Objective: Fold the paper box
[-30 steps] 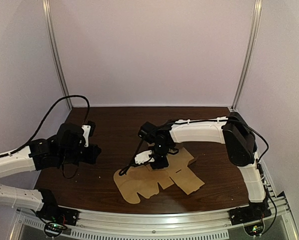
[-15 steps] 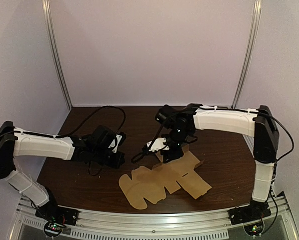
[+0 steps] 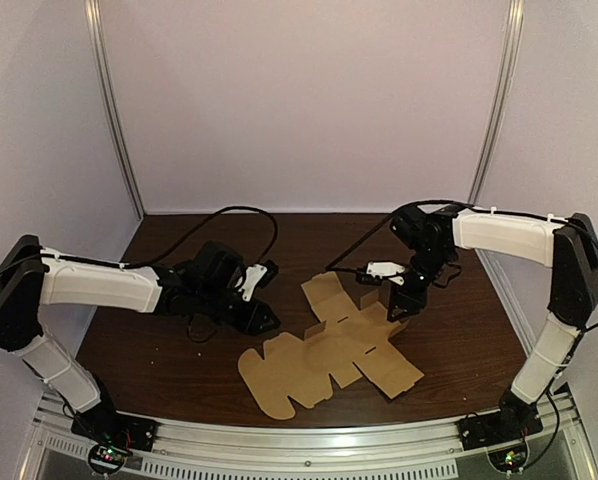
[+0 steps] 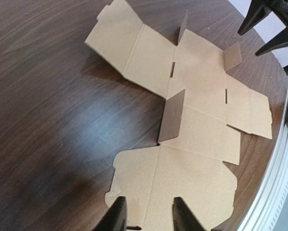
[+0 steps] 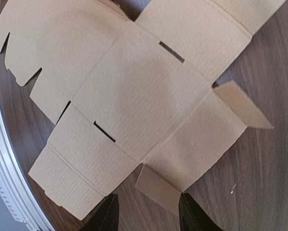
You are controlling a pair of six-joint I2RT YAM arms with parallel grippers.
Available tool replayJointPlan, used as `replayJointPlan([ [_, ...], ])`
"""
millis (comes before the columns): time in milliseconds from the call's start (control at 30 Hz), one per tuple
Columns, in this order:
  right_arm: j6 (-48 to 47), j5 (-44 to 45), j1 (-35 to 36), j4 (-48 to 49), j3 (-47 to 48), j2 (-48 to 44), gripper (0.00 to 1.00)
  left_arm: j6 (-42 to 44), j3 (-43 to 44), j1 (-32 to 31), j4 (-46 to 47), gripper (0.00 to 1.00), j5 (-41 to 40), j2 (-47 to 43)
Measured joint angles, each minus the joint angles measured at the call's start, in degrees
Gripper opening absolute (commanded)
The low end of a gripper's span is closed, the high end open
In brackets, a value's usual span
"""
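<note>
There was one box [image 3: 329, 360], lower centre of the frame — and two grippers: left gripper [image 3: 266, 320], right gripper [image 3: 397, 307].

Top external: set high and behind the arm bases, facing forward and down; far enough back to take in the whole dark wood-grain table [image 3: 179, 365] and the pale back wall [image 3: 309, 100].
Left wrist: low over the table, looking obliquely across the flat brown cardboard box blank [image 4: 197, 120] toward the silver aluminium rail [image 4: 279, 163]; the left gripper [image 4: 146, 214] frames the bottom edge.
Right wrist: close in, facing almost straight down on the blank; the right gripper [image 5: 146, 211] sits at the bottom edge (rail curving down the left side).
Shared: all three views hold the blank; the left wrist view also catches the right gripper's black fingers [image 4: 254, 15] in its upper right corner.
</note>
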Motion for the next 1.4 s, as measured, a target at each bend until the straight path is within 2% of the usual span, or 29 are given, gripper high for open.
replayJointPlan([
  [133, 0.0, -0.1, -3.2, -1.7, -2.1, -2.5, 0.44, 3.9, 7.0, -0.2, -1.7, 0.52, 2.8, 3.9],
  [433, 3.1, 0.5, -9.6, 0.1, -6.0, -9.6, 0.44, 11.9, 26.1, -3.6, -11.9, 0.51, 5.2, 18.1],
  [533, 4.0, 0.9, -11.5, 0.7, -7.6, -10.7, 0.44, 13.6, 29.6, -4.8, -16.6, 0.45, 5.2, 21.7],
  [633, 4.9, 1.0, -13.4, 1.4, -9.2, -11.4, 0.44, 14.3, 32.5, -5.6, -20.7, 0.3, 4.6, 25.3],
  [800, 5.6, 0.9, -14.3, 2.4, -10.5, -11.4, 0.43, 14.1, 33.0, -5.7, -23.6, 0.16, 2.7, 26.9],
  [1200, 6.2, -2.0, -14.3, 3.7, -11.0, -11.5, 0.44, 12.1, 33.0, -5.7, -21.7, 0.03, 0.0, 26.9],
  [1300, 4.8, -2.3, -12.2, 3.8, -11.8, -12.5, 0.46, 12.0, 33.0, -5.7, -21.3, 0.01, -1.4, 26.9],
  [1400, 2.2, -0.7, -4.9, 4.8, -13.7, -15.2, 0.49, 12.1, 32.9, -5.7, -20.8, 0.0, -3.1, 26.8],
])
